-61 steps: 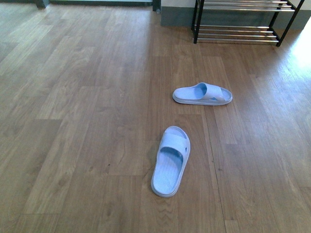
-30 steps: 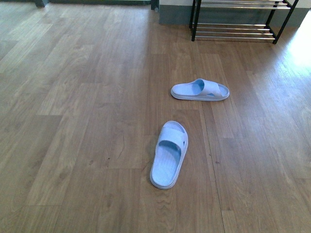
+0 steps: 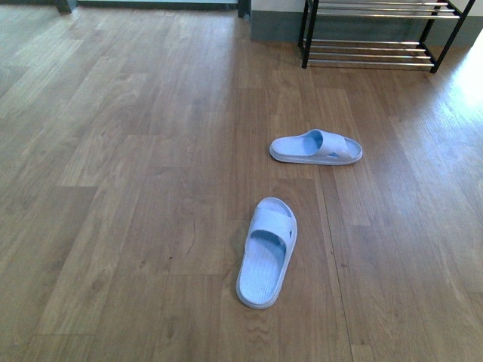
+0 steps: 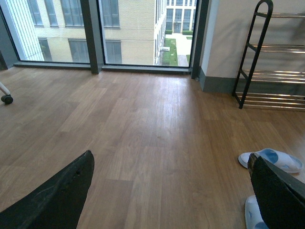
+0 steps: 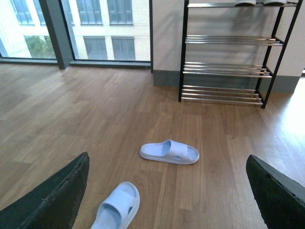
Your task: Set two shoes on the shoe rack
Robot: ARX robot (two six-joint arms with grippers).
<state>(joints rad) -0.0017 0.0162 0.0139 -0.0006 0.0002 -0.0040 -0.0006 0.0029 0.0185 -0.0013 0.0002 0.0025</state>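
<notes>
Two pale blue slides lie on the wooden floor. The near slide (image 3: 267, 252) points away from me. The far slide (image 3: 316, 147) lies sideways beyond it. Both show in the right wrist view, the far slide (image 5: 169, 152) and the near slide (image 5: 116, 206). The shoe rack (image 3: 375, 34) stands at the far wall, its black frame and chrome bars clear in the right wrist view (image 5: 224, 52). My left gripper (image 4: 171, 191) and my right gripper (image 5: 167, 195) are open, empty and above the floor. The grey sneakers are out of view.
Tall windows (image 4: 95, 28) fill the far wall left of the rack. A chair castor (image 4: 5, 98) shows at the left edge. Pale shoes (image 5: 257, 2) rest on the rack's top tier.
The front view shifted slightly forward and back; the slides and rack sit about where they were one second ago. Nothing was taken hold of.
</notes>
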